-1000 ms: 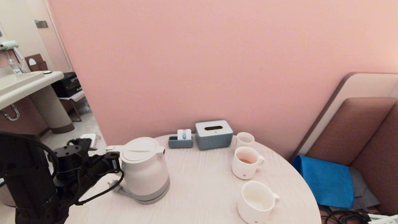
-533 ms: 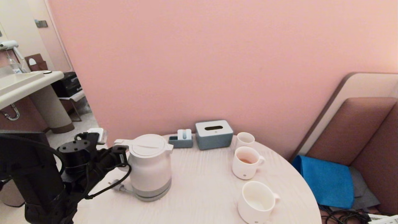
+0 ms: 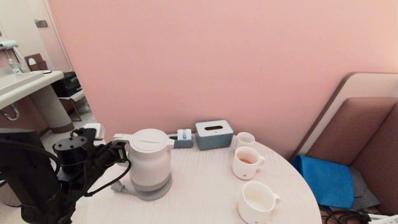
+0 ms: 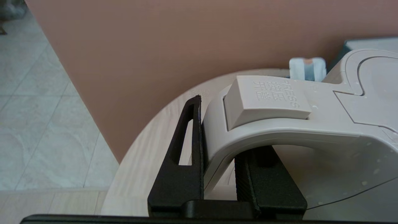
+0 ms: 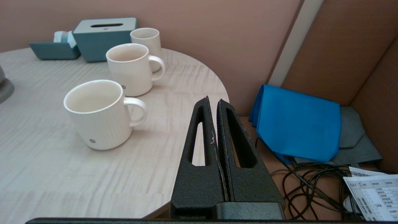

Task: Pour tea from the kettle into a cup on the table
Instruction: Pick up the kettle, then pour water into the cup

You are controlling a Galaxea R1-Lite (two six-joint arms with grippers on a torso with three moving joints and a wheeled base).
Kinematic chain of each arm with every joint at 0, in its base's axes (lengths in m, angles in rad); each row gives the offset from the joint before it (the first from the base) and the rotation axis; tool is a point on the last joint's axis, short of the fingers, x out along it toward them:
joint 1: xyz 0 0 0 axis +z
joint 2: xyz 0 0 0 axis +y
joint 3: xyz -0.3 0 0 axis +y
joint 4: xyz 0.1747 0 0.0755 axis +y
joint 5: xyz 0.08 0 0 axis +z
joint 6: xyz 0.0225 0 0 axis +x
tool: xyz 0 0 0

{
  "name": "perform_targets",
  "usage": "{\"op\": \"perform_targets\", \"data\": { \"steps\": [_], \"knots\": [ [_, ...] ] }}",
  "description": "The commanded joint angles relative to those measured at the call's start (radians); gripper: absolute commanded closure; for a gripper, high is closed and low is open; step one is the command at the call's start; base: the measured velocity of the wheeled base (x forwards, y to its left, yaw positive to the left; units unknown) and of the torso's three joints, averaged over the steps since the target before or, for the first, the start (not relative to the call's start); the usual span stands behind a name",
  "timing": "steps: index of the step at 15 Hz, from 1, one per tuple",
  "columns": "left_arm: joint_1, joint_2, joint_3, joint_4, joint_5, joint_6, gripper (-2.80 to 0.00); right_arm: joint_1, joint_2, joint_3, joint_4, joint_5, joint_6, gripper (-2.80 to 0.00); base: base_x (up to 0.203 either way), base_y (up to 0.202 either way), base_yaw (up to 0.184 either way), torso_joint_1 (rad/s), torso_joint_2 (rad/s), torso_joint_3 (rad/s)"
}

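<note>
The white kettle (image 3: 150, 161) is held upright at the left of the round table (image 3: 202, 186). Its grey base is on the top below it, and its plug cord (image 3: 119, 187) trails beside it. My left gripper (image 3: 119, 153) is shut on the kettle's loop handle (image 4: 258, 127), one finger on each side. Two white mugs stand at the right. The far mug (image 3: 247, 162) holds a little reddish tea (image 3: 246, 161). The near mug (image 3: 256, 202) looks empty. My right gripper (image 5: 213, 101) is shut on nothing, parked off the table's right edge beyond the near mug (image 5: 99, 113).
A small handleless cup (image 3: 245, 139), a grey tissue box (image 3: 214, 134) and a small blue holder (image 3: 182, 140) line the back by the pink wall. A sofa with a blue cloth (image 3: 325, 180) and floor cables (image 5: 314, 186) lie to the right.
My left gripper has lifted the kettle a little way up off its base. The mugs and right arm have not moved.
</note>
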Motion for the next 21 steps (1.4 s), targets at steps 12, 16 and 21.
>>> {"op": "perform_targets", "data": {
  "steps": [12,16,21],
  "knots": [
    [-0.261,-0.329,-0.12,0.399,0.128,0.01,0.0,0.0,0.001,0.0,0.001,0.0,0.0,0.0,0.0,0.0,0.0,0.0,0.0,0.0],
    [-0.378,-0.343,-0.181,0.486,0.219,0.024,0.0,0.0,0.001,0.0,0.001,0.0,0.0,0.0,0.0,0.0,0.0,0.0,0.0,0.0],
    [-0.521,-0.299,-0.199,0.508,0.28,0.045,0.0,0.0,0.001,0.0,0.001,0.0,0.0,0.0,0.0,0.0,0.0,0.0,0.0,0.0]
  ]
}}
